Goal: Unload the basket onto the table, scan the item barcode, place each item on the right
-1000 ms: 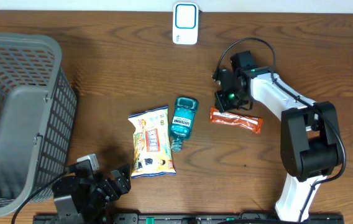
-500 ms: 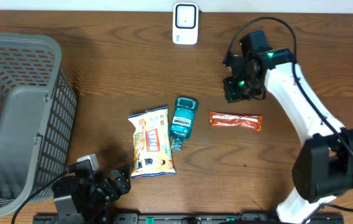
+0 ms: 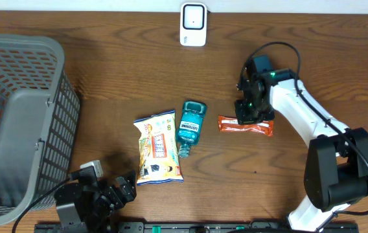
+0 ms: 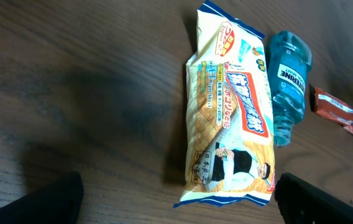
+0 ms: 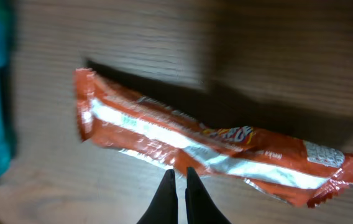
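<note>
R claw [image 5: 179, 180] pinched shut, holding nothing, tips just over the orange snack bar [image 5: 214, 149] (lying flat, 3 o'clock of the blue bottle [image 3: 190, 123]). Open first, then straddle bar's middle, fingers across its width.

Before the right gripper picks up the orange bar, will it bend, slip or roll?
The orange bar probably flexes a little: its wrapper looks thin and crinkled at the ends. The film shines, so it may slip. It lies flat, so rolling seems unlikely.
</note>
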### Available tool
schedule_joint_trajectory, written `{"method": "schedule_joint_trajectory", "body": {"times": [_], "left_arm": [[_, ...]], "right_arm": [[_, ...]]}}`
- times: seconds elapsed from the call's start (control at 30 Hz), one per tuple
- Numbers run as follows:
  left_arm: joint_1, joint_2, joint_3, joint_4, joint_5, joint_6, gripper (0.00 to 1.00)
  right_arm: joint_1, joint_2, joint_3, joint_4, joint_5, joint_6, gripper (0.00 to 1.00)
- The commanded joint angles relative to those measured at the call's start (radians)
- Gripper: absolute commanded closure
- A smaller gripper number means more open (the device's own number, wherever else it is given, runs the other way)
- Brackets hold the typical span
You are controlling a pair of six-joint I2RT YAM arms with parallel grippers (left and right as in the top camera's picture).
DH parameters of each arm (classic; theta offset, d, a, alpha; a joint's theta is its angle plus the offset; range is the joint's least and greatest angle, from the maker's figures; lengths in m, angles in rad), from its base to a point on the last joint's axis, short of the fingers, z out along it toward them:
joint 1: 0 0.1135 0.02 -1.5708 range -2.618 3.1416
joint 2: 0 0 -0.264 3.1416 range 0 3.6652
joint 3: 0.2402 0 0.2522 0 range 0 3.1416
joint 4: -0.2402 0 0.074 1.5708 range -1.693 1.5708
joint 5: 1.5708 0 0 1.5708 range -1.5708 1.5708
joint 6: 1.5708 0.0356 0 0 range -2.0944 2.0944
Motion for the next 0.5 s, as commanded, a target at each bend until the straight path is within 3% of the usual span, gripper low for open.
{"method": "schedule_joint_trajectory", "body": {"times": [0.0,0.23,0.47], "left_arm": [[0.003,-0.002,-0.006,-0.039,0.010,0.017,0.02],[0.003,-0.002,-0.006,-0.039,0.010,0.017,0.01],[0.003,-0.002,-0.006,-0.039,0.010,0.017,0.01]], "right_arm": [[0.002,0.011,-0.064,0.044,0.103,0.078,0.99],[0.002,0.011,-0.203,0.212,0.229,0.134,0.99],[0.001,-0.004,-0.115,0.149,0.134,0.130,0.99]]}}
